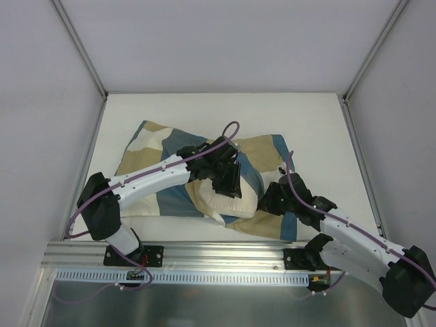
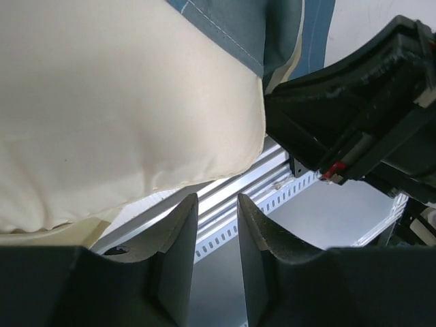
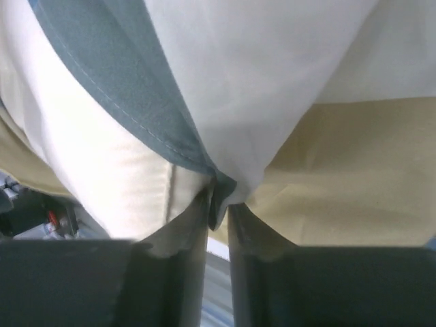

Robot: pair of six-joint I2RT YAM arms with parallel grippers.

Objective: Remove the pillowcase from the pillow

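Note:
The checked blue, tan and cream pillowcase (image 1: 155,146) lies rumpled across the middle of the table. The plain cream pillow (image 1: 228,202) bulges out of its near opening. My left gripper (image 1: 230,184) hovers over the pillow's near end; in the left wrist view (image 2: 218,201) its jaws stand slightly apart and empty, with the pillow (image 2: 116,102) just beyond them and a blue edge of the pillowcase (image 2: 238,27) above. My right gripper (image 1: 268,202) sits at the pillowcase's near right edge. In the right wrist view (image 3: 219,202) it pinches a blue-and-white fold of pillowcase (image 3: 109,61).
A metal rail (image 1: 204,255) runs along the table's near edge, holding both arm bases. White walls with metal posts (image 1: 82,48) close in the left, back and right. The bare white tabletop (image 1: 225,109) shows behind the cloth. My right arm's wrist (image 2: 354,116) is close to the left gripper.

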